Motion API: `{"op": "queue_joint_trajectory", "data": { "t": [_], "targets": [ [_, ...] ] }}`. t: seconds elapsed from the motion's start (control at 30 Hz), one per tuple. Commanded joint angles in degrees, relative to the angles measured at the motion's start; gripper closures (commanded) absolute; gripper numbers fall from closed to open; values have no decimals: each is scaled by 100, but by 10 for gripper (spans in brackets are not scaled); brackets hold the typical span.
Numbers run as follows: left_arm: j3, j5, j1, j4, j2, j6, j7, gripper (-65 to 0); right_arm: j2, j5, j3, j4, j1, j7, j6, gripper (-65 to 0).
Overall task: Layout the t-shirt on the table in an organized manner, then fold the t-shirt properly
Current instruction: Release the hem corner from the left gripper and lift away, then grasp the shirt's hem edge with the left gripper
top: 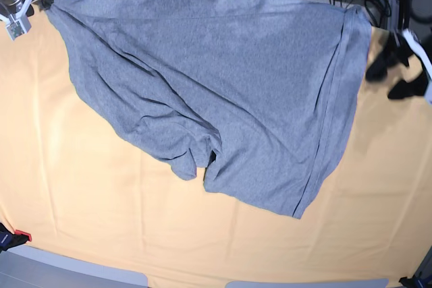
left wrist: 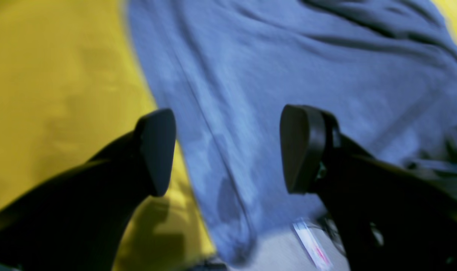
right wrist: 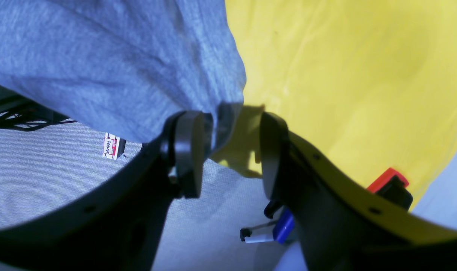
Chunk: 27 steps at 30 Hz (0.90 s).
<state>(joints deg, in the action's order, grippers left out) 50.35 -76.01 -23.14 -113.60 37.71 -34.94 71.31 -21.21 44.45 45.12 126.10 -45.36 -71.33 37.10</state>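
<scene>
now grey t-shirt (top: 223,79) rumpled across the table (top: 81,214)

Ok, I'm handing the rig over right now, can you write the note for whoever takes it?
Left end effector: open, above the t-shirt edge, holding nothing.
Right end effector: open; a shirt corner hangs against one pad, not pinched.
The t-shirt lies spread but skewed and wrinkled on the table, its far edge at the table's back edge, one part bunched near the middle.
Done: rough spread.
Left: flatten, straighten, then fold.
</scene>
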Motion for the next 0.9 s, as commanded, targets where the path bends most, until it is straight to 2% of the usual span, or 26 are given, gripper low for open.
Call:
{"op": "queue_joint_trajectory", "data": {
  "t": [0.0,0.2,0.33,0.63,0.87],
  "targets": [
    [-46,90,203,-66,162,61,-262,-441,-83,35,68,87,-33,149,-11,-270],
    [-1182,1405,1043,173,149,420,-1005,-441,-83,35,68,87,-33,452,-114,-270],
    [-1954,1956,1749,723,131,634,-1266,-441,-83,55,68,87,-35,568,-116,-270],
    [-3060,2004,3775,2747,-4,621,-1307,-441,-74,79,68,87,-35,595,-138,-270],
    [-3604,2013,5215,4623,-470,330,-1462,-441,-70,79,68,87,-35,647,-201,-270]
  ]
}}
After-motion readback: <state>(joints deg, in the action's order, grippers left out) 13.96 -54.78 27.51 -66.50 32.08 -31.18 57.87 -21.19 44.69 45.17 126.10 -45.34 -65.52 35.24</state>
